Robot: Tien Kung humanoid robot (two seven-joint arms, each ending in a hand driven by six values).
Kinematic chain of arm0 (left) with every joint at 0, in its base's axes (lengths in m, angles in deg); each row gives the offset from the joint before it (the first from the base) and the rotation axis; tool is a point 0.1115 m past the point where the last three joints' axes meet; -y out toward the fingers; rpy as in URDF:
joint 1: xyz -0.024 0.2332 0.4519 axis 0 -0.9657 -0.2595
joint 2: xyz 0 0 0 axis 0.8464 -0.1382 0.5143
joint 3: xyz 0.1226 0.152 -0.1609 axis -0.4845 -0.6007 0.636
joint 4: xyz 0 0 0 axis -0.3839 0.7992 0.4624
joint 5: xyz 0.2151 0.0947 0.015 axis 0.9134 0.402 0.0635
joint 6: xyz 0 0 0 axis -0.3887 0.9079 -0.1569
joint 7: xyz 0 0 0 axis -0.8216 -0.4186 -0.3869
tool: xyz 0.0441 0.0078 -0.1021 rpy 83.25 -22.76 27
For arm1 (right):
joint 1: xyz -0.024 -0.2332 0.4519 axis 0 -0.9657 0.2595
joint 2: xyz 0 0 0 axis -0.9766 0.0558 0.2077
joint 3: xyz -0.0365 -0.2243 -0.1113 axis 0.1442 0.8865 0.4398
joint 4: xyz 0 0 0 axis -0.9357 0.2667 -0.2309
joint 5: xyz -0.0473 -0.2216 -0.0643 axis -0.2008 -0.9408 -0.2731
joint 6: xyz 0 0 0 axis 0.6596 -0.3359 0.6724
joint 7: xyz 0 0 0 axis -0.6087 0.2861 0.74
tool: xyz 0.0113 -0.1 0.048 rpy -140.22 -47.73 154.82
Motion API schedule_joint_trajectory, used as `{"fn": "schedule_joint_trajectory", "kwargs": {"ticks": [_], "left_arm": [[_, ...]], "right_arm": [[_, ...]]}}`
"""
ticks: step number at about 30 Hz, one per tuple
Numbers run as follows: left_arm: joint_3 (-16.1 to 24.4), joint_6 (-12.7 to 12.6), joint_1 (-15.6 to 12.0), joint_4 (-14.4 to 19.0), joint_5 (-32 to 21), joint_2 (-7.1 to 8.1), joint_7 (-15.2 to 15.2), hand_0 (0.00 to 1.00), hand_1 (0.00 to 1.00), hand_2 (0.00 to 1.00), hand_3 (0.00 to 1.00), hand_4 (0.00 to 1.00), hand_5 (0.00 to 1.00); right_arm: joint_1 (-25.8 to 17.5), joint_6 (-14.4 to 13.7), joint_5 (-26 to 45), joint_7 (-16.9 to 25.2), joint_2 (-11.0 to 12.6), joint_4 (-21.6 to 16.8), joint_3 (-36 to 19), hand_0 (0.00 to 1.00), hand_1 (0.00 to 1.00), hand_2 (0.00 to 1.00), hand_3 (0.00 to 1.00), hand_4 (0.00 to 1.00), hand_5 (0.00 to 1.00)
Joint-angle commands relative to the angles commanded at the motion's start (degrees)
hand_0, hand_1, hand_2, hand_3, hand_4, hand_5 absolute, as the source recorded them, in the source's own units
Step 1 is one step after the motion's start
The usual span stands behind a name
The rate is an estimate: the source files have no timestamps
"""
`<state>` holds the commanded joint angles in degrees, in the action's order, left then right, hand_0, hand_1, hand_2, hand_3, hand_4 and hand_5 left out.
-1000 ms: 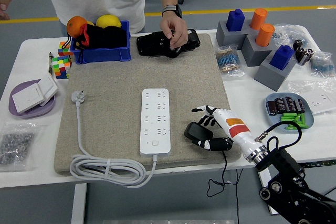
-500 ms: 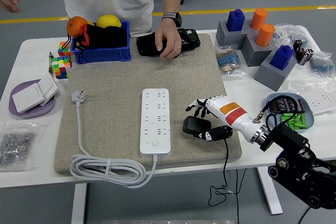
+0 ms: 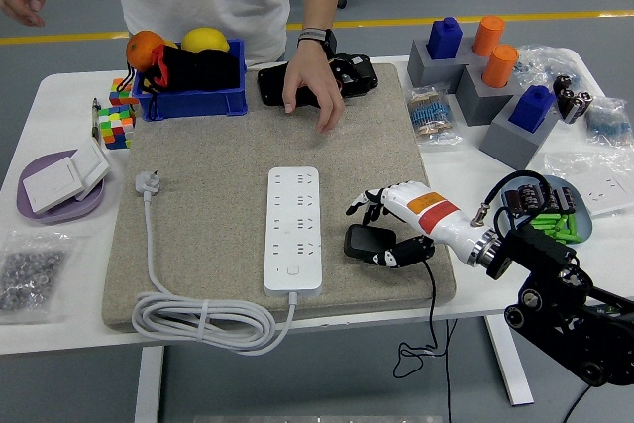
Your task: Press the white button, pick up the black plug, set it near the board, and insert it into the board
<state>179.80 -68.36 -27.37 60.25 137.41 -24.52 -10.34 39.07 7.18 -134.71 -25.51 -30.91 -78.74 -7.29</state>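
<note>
Here the right hand grips a boxy black plug.

The right hand grips the black plug just beside the white board.

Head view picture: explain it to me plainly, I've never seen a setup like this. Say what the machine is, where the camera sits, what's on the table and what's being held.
The camera sits high on a humanoid robot, looking down over a white table. The robot's right hand comes in from the lower right, its fingers around a black plug on a grey mat. Beside it lies a white power strip with its coiled cord. Its left arm is out of view. A person stands across the table, one hand over the mat's far edge. Around the mat sit a blue bin of fruit and coloured blocks.
</note>
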Motion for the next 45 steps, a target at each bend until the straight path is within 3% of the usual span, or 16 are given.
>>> {"fn": "schedule_joint_trajectory", "kwargs": {"ticks": [1, 12, 17, 24, 25, 32, 42, 43, 45], "left_arm": [[0.1, 0.0, 0.0, 0.0, 0.2, 0.0, 0.0, 0.83, 0.799, 0.775, 0.803, 0.6, 0.491], [-0.9, 0.0, 0.3, 0.0, -0.8, 0.0, 0.3, 0.83, 0.798, 0.775, 0.803, 0.6, 0.49], [-0.5, 0.0, 0.1, 0.0, -0.4, 0.0, 0.2, 0.83, 0.798, 0.775, 0.803, 0.6, 0.49], [0.7, 0.0, -0.5, 0.0, 0.8, 0.0, 0.0, 0.83, 0.798, 0.775, 0.803, 0.6, 0.49], [0.6, 0.0, -0.5, 0.0, 0.7, 0.0, 0.0, 0.83, 0.798, 0.775, 0.803, 0.6, 0.491], [-0.9, 0.0, -0.4, 0.0, -0.8, 0.0, 0.4, 0.83, 0.797, 0.775, 0.803, 0.6, 0.489], [-0.7, 0.0, -0.5, 0.0, -0.5, 0.0, 0.4, 0.83, 0.798, 0.775, 0.803, 0.6, 0.49], [-0.4, 0.0, -0.6, 0.0, -0.2, 0.0, 0.3, 0.83, 0.797, 0.775, 0.803, 0.6, 0.491], [0.1, 0.0, -0.7, 0.0, 0.4, 0.0, 0.1, 0.83, 0.797, 0.775, 0.803, 0.6, 0.491]], "right_arm": [[-0.1, 0.0, 0.0, 0.0, 0.1, -0.2, -0.2, 0.646, 0.7, 0.684, 0.804, 0.998, 0.109], [-1.4, 0.3, 0.2, -0.2, 0.3, -1.8, -2.5, 0.673, 0.676, 0.678, 0.812, 0.998, 0.155], [-5.7, 0.7, 0.9, -1.4, 0.6, -5.7, -6.0, 0.673, 0.676, 0.678, 0.812, 0.998, 0.155], [-13.3, -2.4, 2.5, -2.7, -1.1, -10.1, -9.8, 0.678, 0.679, 0.683, 0.808, 0.998, 0.17], [-13.9, -3.2, 2.8, -2.7, -1.4, -10.1, -9.9, 0.678, 0.689, 0.687, 0.799, 0.998, 0.205], [-15.5, -7.1, 3.5, -2.8, -3.7, -7.1, -9.7, 0.662, 0.703, 0.701, 0.793, 0.998, 0.207], [-15.7, -8.6, 4.6, -0.2, -4.3, -3.6, -8.8, 0.637, 0.694, 0.694, 0.789, 0.998, 0.208], [-15.7, -8.7, 4.8, 0.0, -4.2, -3.6, -8.7, 0.592, 0.665, 0.671, 0.658, 0.998, 0.154], [-15.6, -8.6, 5.0, 0.2, -4.1, -3.5, -8.7, 0.592, 0.665, 0.671, 0.658, 0.998, 0.154]]}}
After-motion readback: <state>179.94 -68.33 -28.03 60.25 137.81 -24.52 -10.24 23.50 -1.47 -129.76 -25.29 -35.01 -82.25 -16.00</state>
